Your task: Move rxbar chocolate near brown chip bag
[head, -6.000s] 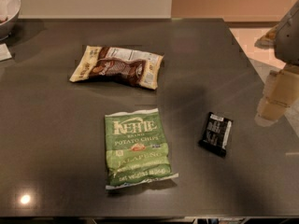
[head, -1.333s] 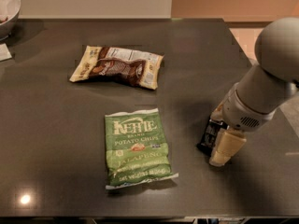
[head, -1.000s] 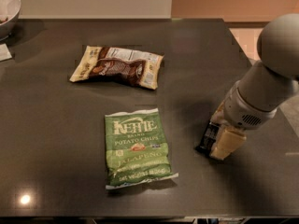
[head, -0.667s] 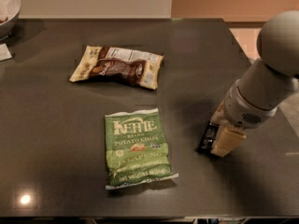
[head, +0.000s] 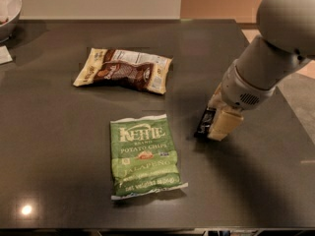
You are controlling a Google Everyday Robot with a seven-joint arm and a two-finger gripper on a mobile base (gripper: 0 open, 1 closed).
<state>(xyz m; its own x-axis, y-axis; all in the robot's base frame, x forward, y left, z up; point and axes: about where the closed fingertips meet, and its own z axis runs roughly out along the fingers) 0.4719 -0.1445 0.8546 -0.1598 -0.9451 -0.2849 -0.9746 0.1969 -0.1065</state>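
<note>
The rxbar chocolate [head: 203,124] is a small black wrapper; only its left end shows from under my gripper [head: 215,125], right of the table's middle. The gripper reaches down from the grey arm at the right, and its cream fingers [head: 225,124] are shut on the bar. The brown chip bag [head: 123,70], brown with cream ends, lies flat at the middle left, well apart from the bar to its upper left.
A green Kettle jalapeño chip bag [head: 144,154] lies in the front middle, left of the gripper. A bowl [head: 8,10] and a white paper scrap [head: 4,55] sit at the far left. The dark table [head: 59,146] ends just right of the arm.
The gripper came down from the right onto the bar. Over the last second it has shifted up and to the left with the bar. Both bags stayed put.
</note>
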